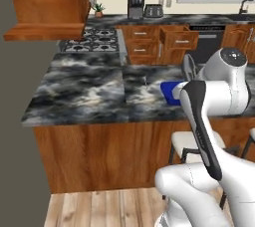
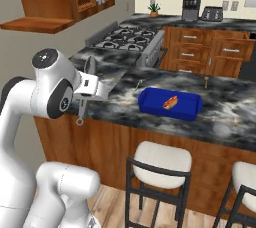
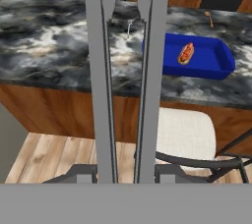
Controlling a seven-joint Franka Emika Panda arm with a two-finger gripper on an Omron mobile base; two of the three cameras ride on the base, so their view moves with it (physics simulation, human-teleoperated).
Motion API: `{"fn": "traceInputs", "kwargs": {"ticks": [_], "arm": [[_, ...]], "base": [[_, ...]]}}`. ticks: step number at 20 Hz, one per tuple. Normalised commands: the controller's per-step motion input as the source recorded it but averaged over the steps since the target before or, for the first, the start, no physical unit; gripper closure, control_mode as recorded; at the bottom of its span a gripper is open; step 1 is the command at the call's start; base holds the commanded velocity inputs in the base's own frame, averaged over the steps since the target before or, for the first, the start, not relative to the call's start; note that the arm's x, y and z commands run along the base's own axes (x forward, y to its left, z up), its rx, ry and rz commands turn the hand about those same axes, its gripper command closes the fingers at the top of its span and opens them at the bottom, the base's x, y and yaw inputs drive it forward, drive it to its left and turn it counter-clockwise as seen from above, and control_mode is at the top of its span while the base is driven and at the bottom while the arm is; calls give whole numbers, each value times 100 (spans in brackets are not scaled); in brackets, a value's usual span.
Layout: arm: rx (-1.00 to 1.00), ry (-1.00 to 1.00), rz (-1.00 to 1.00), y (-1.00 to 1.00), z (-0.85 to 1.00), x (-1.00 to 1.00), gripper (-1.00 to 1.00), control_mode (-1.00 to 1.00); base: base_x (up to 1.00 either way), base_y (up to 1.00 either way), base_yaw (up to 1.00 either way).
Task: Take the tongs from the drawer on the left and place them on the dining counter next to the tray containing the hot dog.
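My gripper (image 3: 125, 174) is shut on the tongs (image 3: 101, 70), whose two long grey arms run up the middle of the hand view. In the right base view the gripper (image 2: 81, 111) hangs just off the near left edge of the dining counter (image 2: 225, 117), and the tongs (image 2: 90, 67) stick up above the hand. The tongs' gripping end (image 1: 188, 65) shows above the arm in the left base view. A blue tray (image 2: 150, 103) with the hot dog (image 2: 170, 102) lies on the counter, to the right of the gripper. The drawer (image 1: 179, 38) stands pulled out at the back.
Two white-cushioned stools (image 2: 160, 157) (image 2: 245, 174) stand against the counter's near side, one right below the tray. A stove (image 2: 125, 37) sits beyond the counter's left end. A small utensil (image 2: 205, 79) lies on the counter behind the tray. An overhead cabinet (image 1: 47, 2) hangs at left.
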Motion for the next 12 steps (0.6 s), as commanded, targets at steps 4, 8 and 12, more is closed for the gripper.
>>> {"fn": "traceInputs", "kwargs": {"ticks": [4, 8, 12], "arm": [[0, 0, 0, 0, 0, 0, 100, 100], [0, 0, 0, 0, 0, 0, 100, 100], [0, 0, 0, 0, 0, 0, 100, 100]], "base": [[61, 51, -18], [59, 33, -16], [52, 19, -16]]}}
